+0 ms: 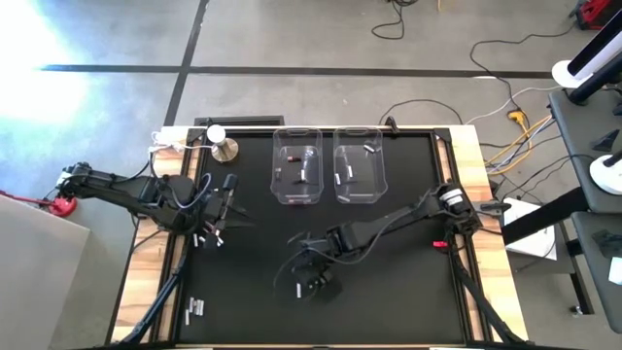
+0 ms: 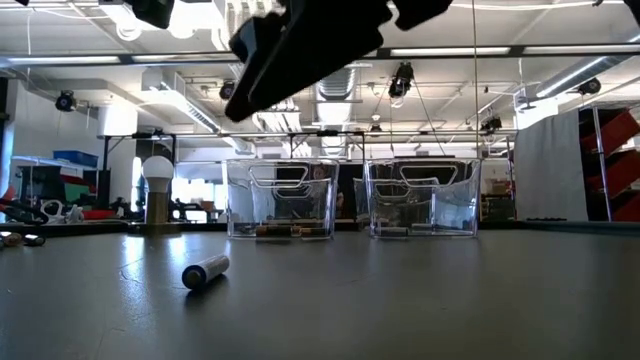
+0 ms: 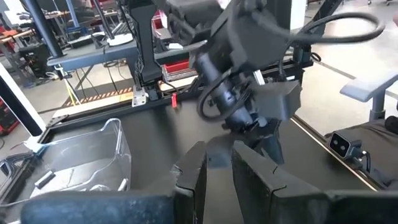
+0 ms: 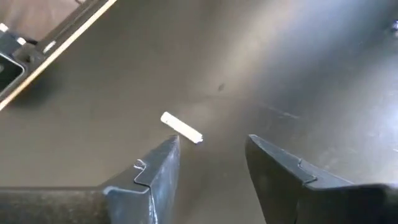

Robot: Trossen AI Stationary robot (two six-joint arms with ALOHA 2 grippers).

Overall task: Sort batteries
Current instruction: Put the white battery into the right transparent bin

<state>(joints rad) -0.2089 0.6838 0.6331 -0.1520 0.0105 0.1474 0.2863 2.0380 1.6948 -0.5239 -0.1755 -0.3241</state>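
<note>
Right claw (image 4: 211, 165) hung over white battery (image 4: 181, 129) lying loose near mat's front, fingers apart, lined up for grab. Left claw (image 3: 217, 171) waited far left, fingers nearly together, empty. Two clear bins (image 1: 297, 165) sat farther back for sorting.

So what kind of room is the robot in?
Probably a robotics lab or workshop. The black table carries two dark robot arms, cables trail over a bare concrete floor, and past the clear bins you can see ceiling ducts and equipment racks.

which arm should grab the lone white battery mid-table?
Right. Its end effector hangs open right above the white battery; the left end effector sits off by the table's left side.
</note>
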